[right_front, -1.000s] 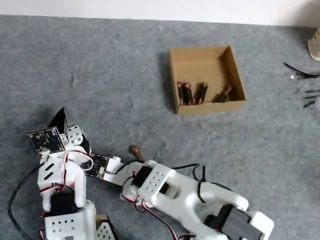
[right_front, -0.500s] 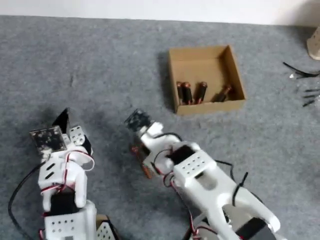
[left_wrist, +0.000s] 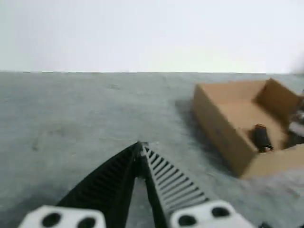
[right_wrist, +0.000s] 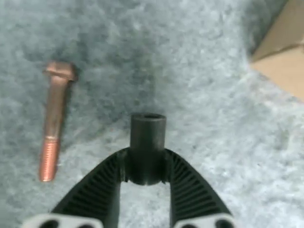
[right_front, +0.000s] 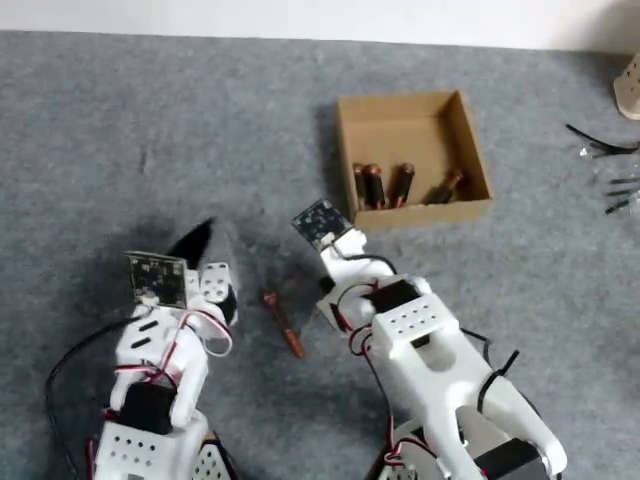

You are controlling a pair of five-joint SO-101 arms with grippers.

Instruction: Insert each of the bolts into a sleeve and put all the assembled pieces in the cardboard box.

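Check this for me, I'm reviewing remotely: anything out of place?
Nothing damaged or spilled. One bolt lies loose on the mat, not yet in the sleeve clamped by the right gripper.

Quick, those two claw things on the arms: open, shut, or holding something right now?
Left tool: closed, holding nothing.
Right tool: closed on a short black cylindrical sleeve.

The hand (right_wrist: 145, 166) grips a sleeve (right_wrist: 147, 142) beside a bolt (right_wrist: 54, 118).
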